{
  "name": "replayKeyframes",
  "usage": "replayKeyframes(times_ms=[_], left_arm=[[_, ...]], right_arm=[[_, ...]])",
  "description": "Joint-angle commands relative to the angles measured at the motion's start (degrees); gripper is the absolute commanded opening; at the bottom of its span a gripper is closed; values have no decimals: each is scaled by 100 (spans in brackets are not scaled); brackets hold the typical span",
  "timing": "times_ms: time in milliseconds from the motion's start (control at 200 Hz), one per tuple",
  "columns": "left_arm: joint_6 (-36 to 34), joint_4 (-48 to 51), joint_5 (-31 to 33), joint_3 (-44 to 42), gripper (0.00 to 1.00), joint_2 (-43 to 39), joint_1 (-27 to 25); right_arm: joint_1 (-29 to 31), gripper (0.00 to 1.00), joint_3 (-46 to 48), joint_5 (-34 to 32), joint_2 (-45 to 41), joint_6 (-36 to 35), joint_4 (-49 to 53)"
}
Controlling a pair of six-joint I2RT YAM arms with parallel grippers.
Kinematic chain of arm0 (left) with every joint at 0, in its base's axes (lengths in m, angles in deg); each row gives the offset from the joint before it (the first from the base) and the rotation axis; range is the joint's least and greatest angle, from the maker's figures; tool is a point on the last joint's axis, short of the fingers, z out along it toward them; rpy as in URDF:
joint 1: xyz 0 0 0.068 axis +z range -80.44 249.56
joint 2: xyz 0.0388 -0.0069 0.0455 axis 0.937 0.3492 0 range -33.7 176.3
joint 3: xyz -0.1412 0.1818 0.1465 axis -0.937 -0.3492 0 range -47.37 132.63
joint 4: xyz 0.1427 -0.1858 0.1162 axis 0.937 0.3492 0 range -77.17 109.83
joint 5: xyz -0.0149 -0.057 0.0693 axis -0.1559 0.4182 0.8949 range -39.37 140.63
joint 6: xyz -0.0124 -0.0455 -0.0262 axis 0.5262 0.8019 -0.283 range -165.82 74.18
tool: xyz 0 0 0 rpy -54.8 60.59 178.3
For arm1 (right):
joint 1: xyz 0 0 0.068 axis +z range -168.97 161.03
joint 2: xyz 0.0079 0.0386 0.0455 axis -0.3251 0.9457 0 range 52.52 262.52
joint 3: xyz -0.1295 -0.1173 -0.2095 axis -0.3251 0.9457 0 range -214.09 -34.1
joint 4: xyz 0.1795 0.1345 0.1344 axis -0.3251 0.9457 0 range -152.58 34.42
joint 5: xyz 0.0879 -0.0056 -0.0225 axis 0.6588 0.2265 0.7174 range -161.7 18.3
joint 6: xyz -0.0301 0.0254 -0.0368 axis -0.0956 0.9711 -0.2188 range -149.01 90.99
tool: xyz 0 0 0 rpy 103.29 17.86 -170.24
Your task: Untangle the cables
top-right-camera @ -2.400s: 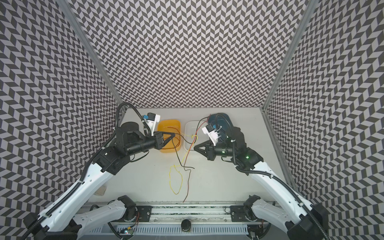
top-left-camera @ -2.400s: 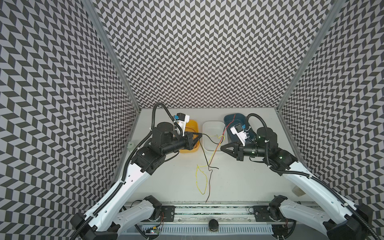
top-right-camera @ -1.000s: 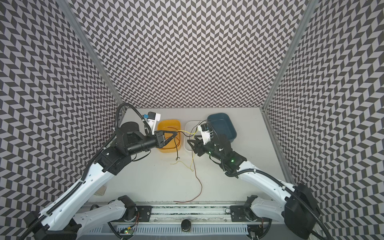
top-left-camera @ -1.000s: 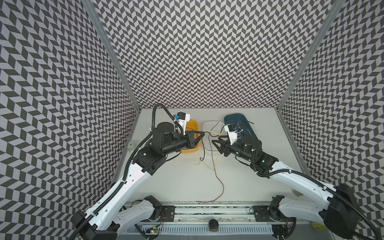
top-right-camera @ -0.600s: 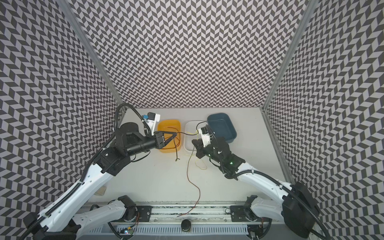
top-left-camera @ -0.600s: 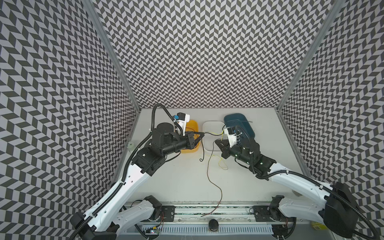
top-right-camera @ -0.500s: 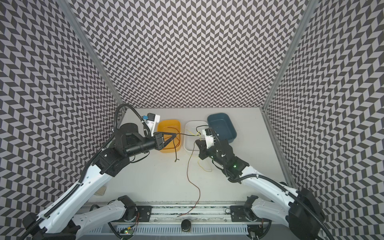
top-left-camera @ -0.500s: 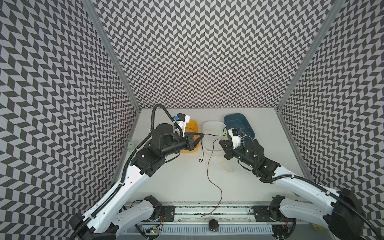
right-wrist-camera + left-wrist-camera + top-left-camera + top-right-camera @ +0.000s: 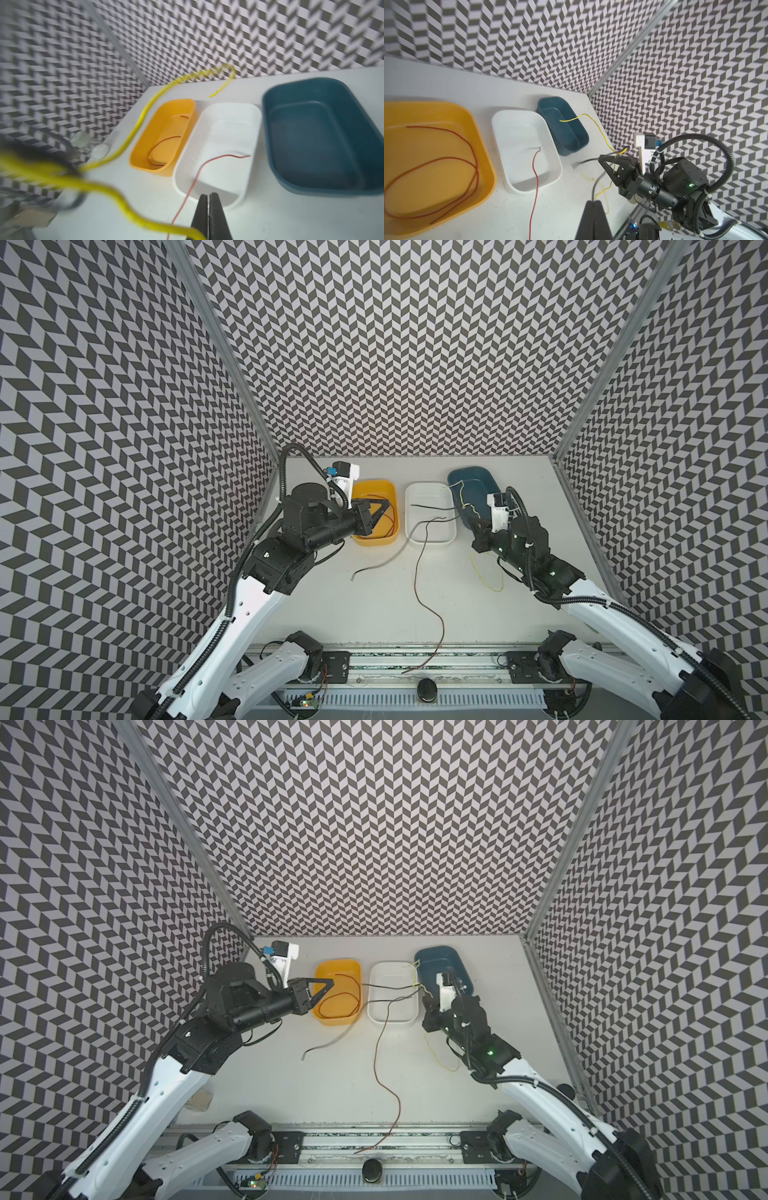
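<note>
Left claw (image 9: 593, 202) shut on nothing over yellow tray, right claw (image 9: 208, 195) on yellow cable (image 9: 141, 118) | step judged: strands pulled apart | next: their crossing to be slipped free.

Black-and-white chevron walls (image 9: 415, 344), pale tabletop (image 9: 374, 597)

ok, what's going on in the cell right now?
Two arms are untangling cables. The left gripper is shut on nothing, the right gripper on the yellow cable beside the blue tray. A red cable lies coiled in the yellow tray; a second red cable trails from the white tray across the table.
</note>
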Motion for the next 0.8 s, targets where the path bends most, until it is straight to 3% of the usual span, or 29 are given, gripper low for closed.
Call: replayKeyframes(times_ms=[0, 175, 330, 441, 526, 646, 716, 796], left_arm=[[50, -196, 218, 383, 0, -304, 100], [-59, 16, 256, 803, 0, -341, 157], [110, -65, -448, 752, 0, -36, 157], [150, -253, -956, 547, 30, 174, 144], [326, -541, -1354, 356, 57, 375, 48], [88, -609, -1247, 365, 68, 718, -649], [-132, -545, -1070, 483, 74, 924, -1141], [-276, -431, -848, 603, 75, 1105, -1509]], right_arm=[[-255, 0, 77, -277, 28, 327, 636], [-397, 0, 0, -202, 69, 261, 857], [-393, 0, 96, 1134, -313, -22, 166], [-393, 0, 100, 2263, -348, -153, -367], [-389, 0, -133, 2831, -250, -163, -201], [-336, 0, -420, 3377, 63, -222, 28], [-229, 0, -451, 3403, 157, -263, 75], [-113, 0, -493, 3305, 176, -364, 177]])
